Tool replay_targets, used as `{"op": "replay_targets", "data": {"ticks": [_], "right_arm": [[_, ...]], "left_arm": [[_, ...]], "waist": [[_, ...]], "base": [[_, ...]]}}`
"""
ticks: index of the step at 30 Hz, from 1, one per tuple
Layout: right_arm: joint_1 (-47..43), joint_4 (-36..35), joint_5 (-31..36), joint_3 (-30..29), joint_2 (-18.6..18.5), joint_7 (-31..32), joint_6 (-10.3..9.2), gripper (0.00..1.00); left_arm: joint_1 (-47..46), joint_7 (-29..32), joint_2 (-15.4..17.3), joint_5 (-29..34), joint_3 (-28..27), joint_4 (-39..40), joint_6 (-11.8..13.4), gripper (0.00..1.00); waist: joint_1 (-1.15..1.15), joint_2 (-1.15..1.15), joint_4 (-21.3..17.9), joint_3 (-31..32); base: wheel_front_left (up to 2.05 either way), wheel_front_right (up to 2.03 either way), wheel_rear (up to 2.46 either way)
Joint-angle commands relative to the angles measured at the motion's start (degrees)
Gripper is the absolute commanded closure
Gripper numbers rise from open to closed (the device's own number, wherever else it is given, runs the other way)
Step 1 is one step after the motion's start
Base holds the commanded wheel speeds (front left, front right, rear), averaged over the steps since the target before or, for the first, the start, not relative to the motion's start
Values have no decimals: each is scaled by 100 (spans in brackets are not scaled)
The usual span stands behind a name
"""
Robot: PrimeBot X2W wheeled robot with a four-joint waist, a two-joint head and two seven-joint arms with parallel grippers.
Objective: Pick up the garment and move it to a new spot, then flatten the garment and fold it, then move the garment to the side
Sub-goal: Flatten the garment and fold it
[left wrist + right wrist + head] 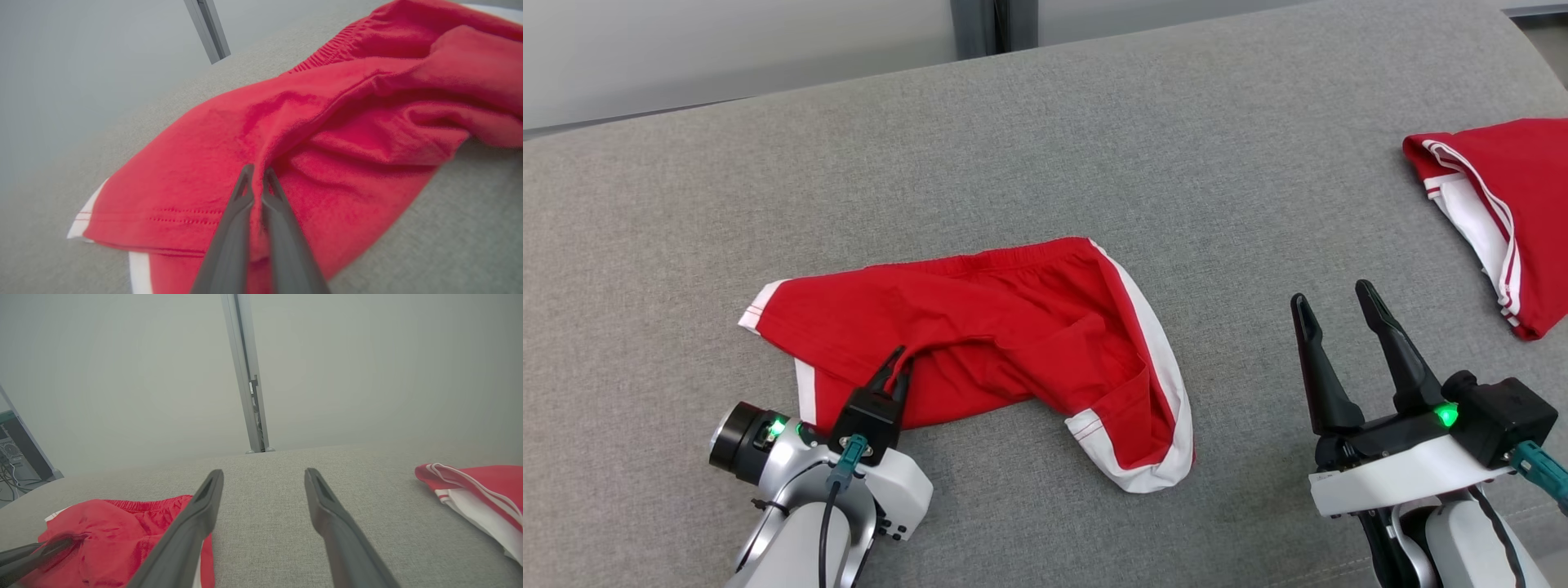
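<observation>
Nearest the robot, at the lower left, the left end effector (pixel 900 359) lies low on the grey worktop (pixel 1176 147), its two dark fingers pressed almost together and pinching a raised fold of the red shorts (pixel 980 327). From the left wrist, the fold stands up as a ridge between the fingertips (pixel 247 173). To the right, well apart from the cloth, the right end effector (pixel 1331 296) holds its fingers spread with nothing between them.

The shorts lie crumpled at the worktop's middle: soft red knit, a gathered elastic waistband along the far edge, white side stripes and red-stitched hems. The worktop is covered in coarse grey woven fabric. Farther right, at the edge, a second red garment (pixel 1503 212) with white stripes lies folded. Beyond the worktop stands a pale wall with a grey metal post (pixel 245 375).
</observation>
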State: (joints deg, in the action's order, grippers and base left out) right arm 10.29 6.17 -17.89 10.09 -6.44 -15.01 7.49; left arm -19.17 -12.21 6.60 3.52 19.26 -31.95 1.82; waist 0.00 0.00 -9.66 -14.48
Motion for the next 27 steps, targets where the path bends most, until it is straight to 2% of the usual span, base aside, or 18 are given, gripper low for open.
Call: {"op": "replay_targets", "data": {"ticks": [1,7,10,13,18,23,27], "right_arm": [[59,7,-2,-12,-16,-22,0,0],[44,29,9,-5,-10,-23,0,0],[12,51,25,10,-4,-22,0,0],[7,79,32,47,14,-22,0,0],[24,99,13,86,48,-22,0,0],[12,107,18,70,69,-22,0,0],[16,115,34,71,78,-22,0,0]], "left_arm": [[-56,-26,41,-34,-23,-20,42,100],[-55,-106,23,-135,-77,60,125,100],[-82,-199,28,-214,-177,289,255,100],[-142,-291,114,-214,-458,1070,711,100],[-155,-296,284,-409,-968,2475,1103,100],[-327,-297,375,-672,-1613,3699,1278,100],[-558,-297,497,-754,-1996,4201,1245,100]], "waist": [[0,0,13,16],[0,0,54,75],[0,0,76,144],[0,0,63,242],[0,0,-16,329],[0,0,-67,388],[0,0,-84,435]], "base": [[0,0,0],[0,0,0],[0,0,0],[0,0,0],[0,0,0],[0,0,0],[0,0,0]]}}
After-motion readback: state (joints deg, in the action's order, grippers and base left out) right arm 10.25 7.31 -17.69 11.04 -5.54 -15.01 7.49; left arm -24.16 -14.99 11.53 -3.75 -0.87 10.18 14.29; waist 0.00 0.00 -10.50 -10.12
